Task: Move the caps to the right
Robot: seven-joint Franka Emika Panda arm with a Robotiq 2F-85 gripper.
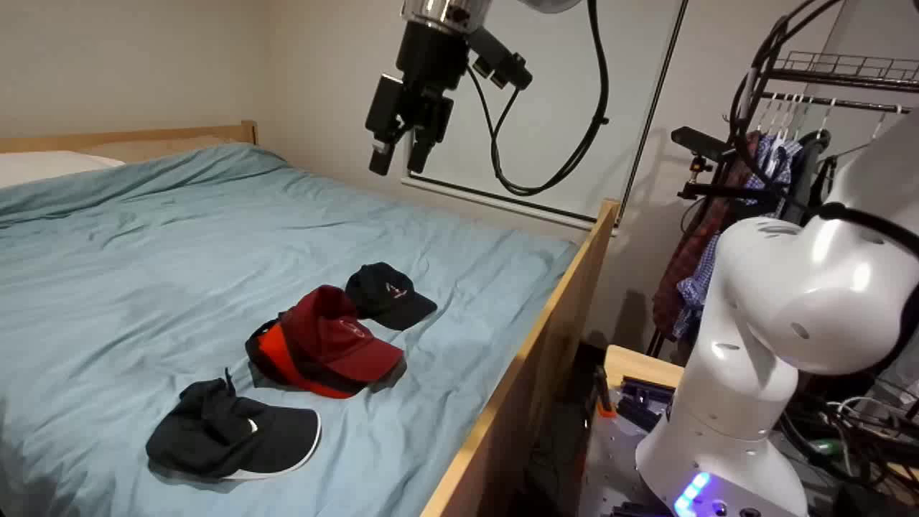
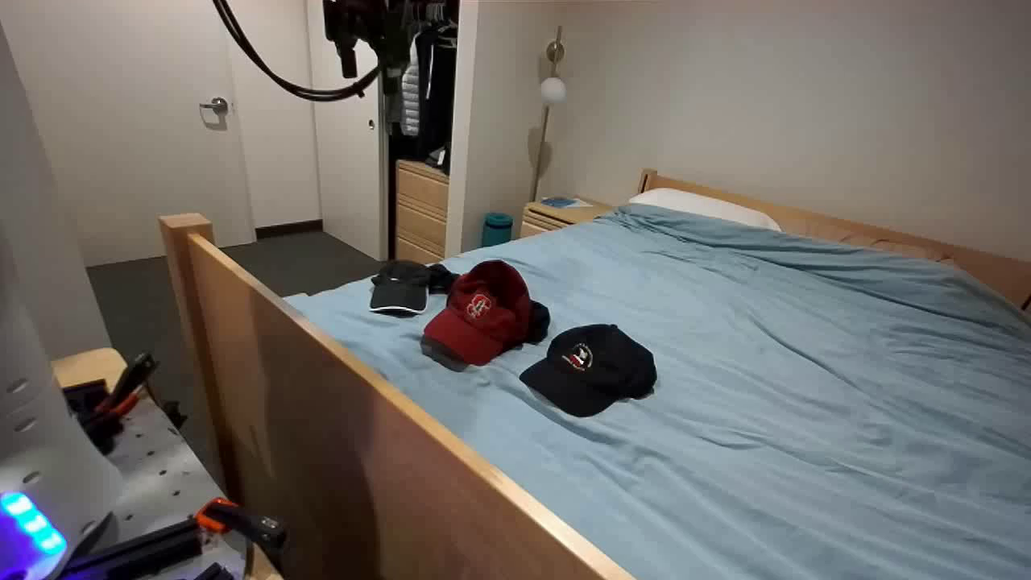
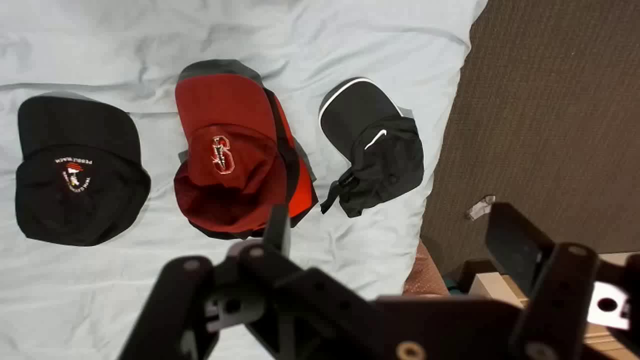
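Three groups of caps lie in a row on the blue-covered bed. A black cap with an embroidered emblem (image 1: 391, 294) is at one end. In the middle sits a dark red cap (image 2: 483, 314); bright red and dark panels show beneath it, and I cannot tell whether they belong to a second cap. A black cap with a white-edged brim (image 3: 367, 112) lies at the other end, near the bed's side. High above the bed, my gripper (image 1: 400, 164) points downward, apart from every cap. Its fingers (image 3: 276, 230) stand wide apart in the wrist view, with nothing between them.
A wooden footboard (image 1: 517, 373) rises between the bed and the robot's base. Bare bedcover (image 2: 773, 387) stretches beyond the emblem cap. In the wrist view the dark floor (image 3: 550, 110) lies past the bed's edge. Cables (image 1: 553, 172) hang from the arm.
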